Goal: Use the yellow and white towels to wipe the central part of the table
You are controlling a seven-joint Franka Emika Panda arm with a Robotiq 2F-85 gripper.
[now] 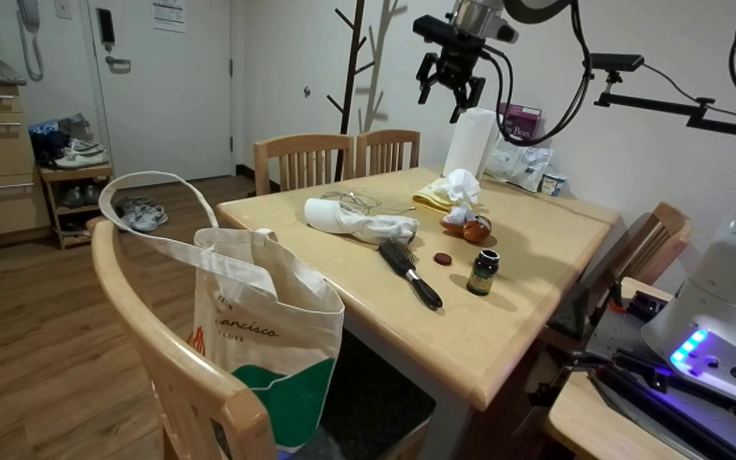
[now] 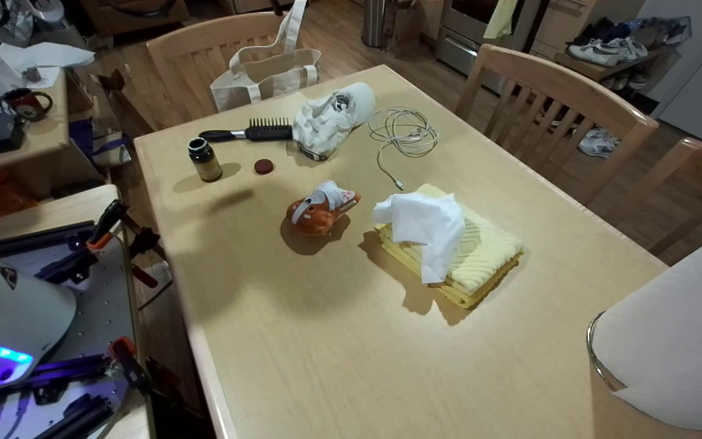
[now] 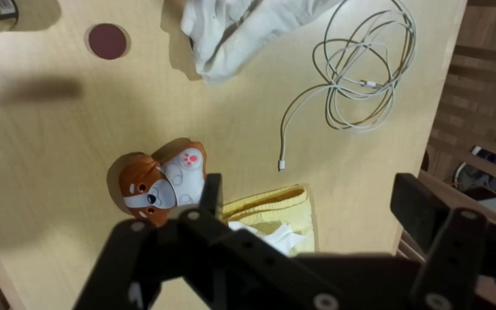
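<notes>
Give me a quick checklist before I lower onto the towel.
1. Gripper open and empty: ok.
2. Towel folded on the table: ok.
3. White sheet resting on towel: ok.
4. Cable apart from towel: ok, though its end lies close.
5. Space beside towel clear for wiping: not ok, dog toy lies there.
6. Gripper lined up with towel: cannot tell; it hides part of the towel in the wrist view.

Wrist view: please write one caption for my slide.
Open claw above the table, partly hiding yellow and white towels; dog figure and coiled cable nearby.
</notes>
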